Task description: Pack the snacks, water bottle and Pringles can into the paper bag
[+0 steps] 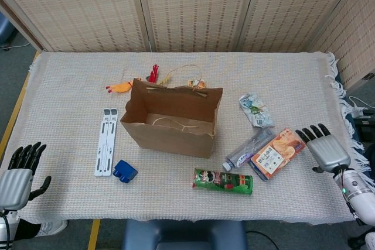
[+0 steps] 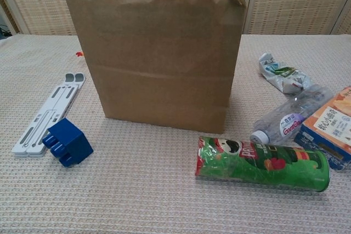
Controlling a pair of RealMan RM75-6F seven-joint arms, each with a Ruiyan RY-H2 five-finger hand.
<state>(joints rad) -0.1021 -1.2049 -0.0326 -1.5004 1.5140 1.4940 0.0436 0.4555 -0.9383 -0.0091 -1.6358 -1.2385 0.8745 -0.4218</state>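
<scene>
Tabletop holds one paper bag (image 1: 176, 120), one Pringles can (image 2: 262, 163), one water bottle (image 2: 290, 115); left hand (image 1: 19, 175) and right hand (image 1: 324, 144) spread.

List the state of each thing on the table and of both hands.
Paper bag: upright, open, empty.
Pringles can: lying on its side.
Water bottle: lying flat, capped.
Snack box: lying flat.
Snack packet: lying, crumpled.
Left hand: open, holds nothing.
Right hand: open, holds nothing.

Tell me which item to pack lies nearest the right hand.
The orange snack box: it lies just left of the right hand, while bottle, green Pringles can and silver snack packet lie farther off.
</scene>
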